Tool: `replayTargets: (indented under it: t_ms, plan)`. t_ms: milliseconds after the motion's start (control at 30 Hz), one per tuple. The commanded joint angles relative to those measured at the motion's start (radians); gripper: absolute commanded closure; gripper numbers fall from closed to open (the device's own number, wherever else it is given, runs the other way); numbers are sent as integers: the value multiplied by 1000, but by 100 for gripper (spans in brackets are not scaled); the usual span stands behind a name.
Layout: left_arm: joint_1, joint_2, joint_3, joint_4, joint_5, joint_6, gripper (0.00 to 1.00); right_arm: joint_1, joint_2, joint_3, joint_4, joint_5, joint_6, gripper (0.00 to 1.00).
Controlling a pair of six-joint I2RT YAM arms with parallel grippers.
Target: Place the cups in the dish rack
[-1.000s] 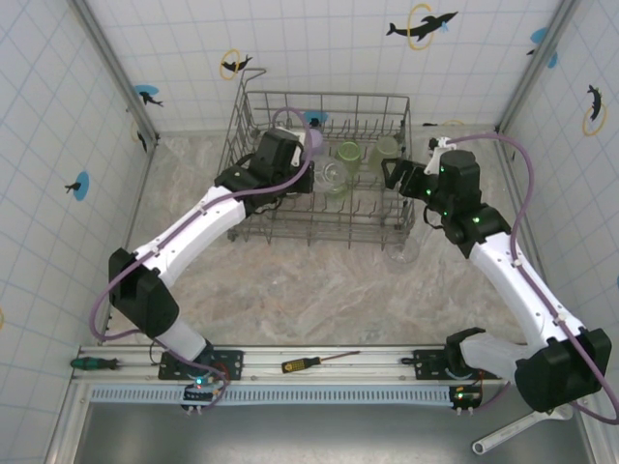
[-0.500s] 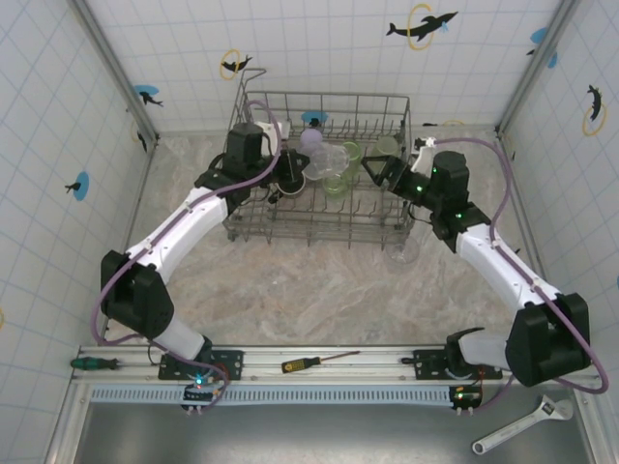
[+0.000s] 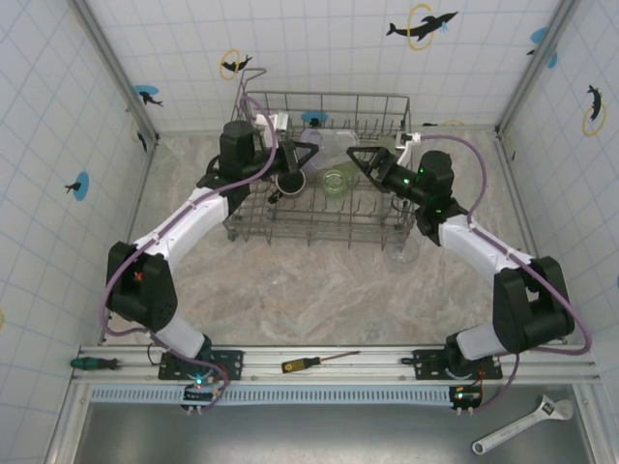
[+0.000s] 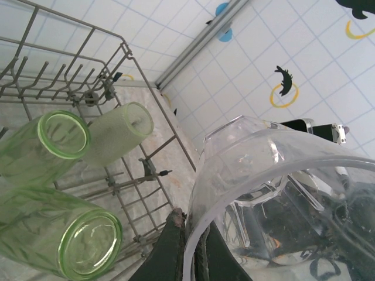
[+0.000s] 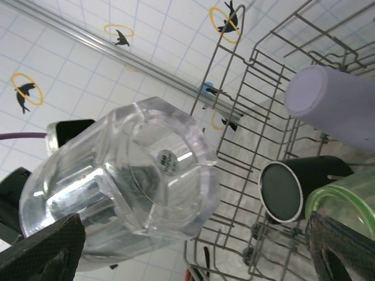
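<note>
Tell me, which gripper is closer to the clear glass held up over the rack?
Left. The left gripper is shut on the clear glass, pinching its rim. The right gripper faces the glass's base, jaws wide open and not closed on it.

Left claw (image 3: 306, 154) pinching glass (image 4: 263, 175); right claw (image 3: 356, 159) spread wide.

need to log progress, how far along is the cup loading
Done: green tumblers, a lavender cup and a black mug sit in the dish rack. In hand: the left gripper pinches a clear glass by its rim above the rack, facing the open right gripper, maybe for a handover. Left: that glass, plus a second clear glass on the table by the rack's right front corner.
</note>
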Motion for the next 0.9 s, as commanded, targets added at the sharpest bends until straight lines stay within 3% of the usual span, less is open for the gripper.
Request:
replayTargets:
  t_ms: [0,400,600,867]
  plan:
    - [-3,11,-14,110,58,-27,100,7,38,19,225,-20,117,0]
    - [-2,34,-46,210,117,-6,100,49,161,91,396,-4,262,1]
    - [-2,38,-64,214,102,-1,100,52,194,93,518,12,359,19]
    - [-2,63,-44,183,89,13,97,60,207,85,550,20,379,42]
